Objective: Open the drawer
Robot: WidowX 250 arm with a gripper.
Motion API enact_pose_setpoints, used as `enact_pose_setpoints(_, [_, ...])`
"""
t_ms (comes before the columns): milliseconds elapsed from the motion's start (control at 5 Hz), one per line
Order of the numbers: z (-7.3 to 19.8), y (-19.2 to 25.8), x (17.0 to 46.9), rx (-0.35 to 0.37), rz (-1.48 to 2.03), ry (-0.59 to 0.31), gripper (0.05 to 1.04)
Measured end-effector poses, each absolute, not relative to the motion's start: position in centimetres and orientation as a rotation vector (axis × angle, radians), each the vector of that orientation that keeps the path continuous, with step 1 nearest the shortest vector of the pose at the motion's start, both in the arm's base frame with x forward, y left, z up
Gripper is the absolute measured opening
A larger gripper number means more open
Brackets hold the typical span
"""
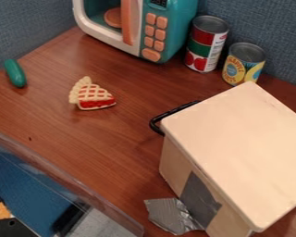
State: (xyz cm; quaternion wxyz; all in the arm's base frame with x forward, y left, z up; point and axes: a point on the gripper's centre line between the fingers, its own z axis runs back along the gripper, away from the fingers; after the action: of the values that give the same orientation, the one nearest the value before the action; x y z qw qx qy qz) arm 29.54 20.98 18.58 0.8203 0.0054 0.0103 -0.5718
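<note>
One box (237, 139) shows, seemingly, one handle (169, 113) — two cans (206, 44) stand near; gripper open or closed — can't tell.

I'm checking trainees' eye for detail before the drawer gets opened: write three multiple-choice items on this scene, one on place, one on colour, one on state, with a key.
1. Where is the pie slice?
A) inside the toy microwave
B) on top of a can
C) on the table, left of the pale box in the picture

2. What colour is the handle at the box's side?
A) black
B) white
C) red

3. How is the red-and-green can placed?
A) on its side
B) upright
C) crushed flat

Key:
1. C: brown tabletop surrounds the slice.
2. A: the handle is dark against the brown wood.
3. B: its round lid faces up.
</note>
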Motion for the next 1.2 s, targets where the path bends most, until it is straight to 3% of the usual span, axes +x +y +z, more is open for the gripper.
enact_pose_setpoints(200, [17.1,20.8,29.5,-0.039,-1.206,0.036,0.999])
enact_pose_setpoints(400, [14.4,17.7,28.8,-0.158,-1.148,0.075,0.999])
enact_pose_setpoints(1200, [10.1,7.3,27.7,-0.138,-0.953,0.068,0.999])
